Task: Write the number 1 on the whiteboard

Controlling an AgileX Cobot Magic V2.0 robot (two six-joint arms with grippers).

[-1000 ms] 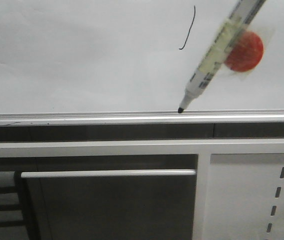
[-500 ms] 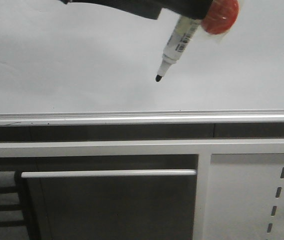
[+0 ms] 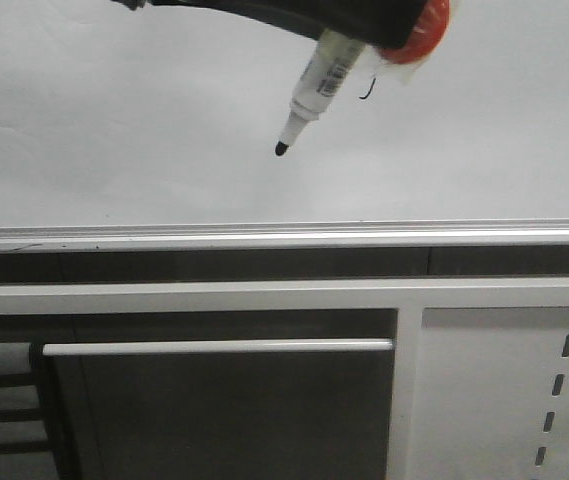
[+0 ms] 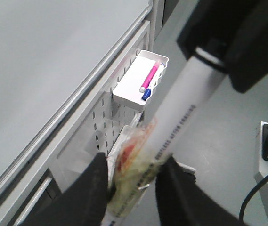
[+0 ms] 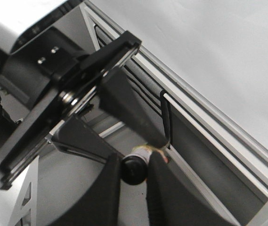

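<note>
The whiteboard [image 3: 114, 120] fills the upper front view, with its silver rail [image 3: 264, 237] below. Of the number 1, only the small lower hook [image 3: 368, 95] shows; the rest is hidden behind a black gripper body [image 3: 294, 15] and red tape [image 3: 429, 25]. The white marker [image 3: 314, 85] hangs slanted, its black tip [image 3: 281, 149] off the rail. My left gripper [image 4: 133, 169] is shut on the marker's taped part [image 4: 171, 136]. My right gripper [image 5: 134, 162] is shut on the marker's black rear end [image 5: 133, 170]; it also shows in the left wrist view [image 4: 232, 42].
A white tray [image 4: 129, 92] with a pink and a blue pen hangs on the white perforated panel [image 4: 96, 132], also seen in the front view [image 3: 504, 400]. A white bar handle [image 3: 214, 347] sits below the rail. A black cable [image 4: 261, 197] runs beside the arm.
The marker has risen from the rail and moved left. The black gripper body came into the front view and now covers most of the drawn stroke.
</note>
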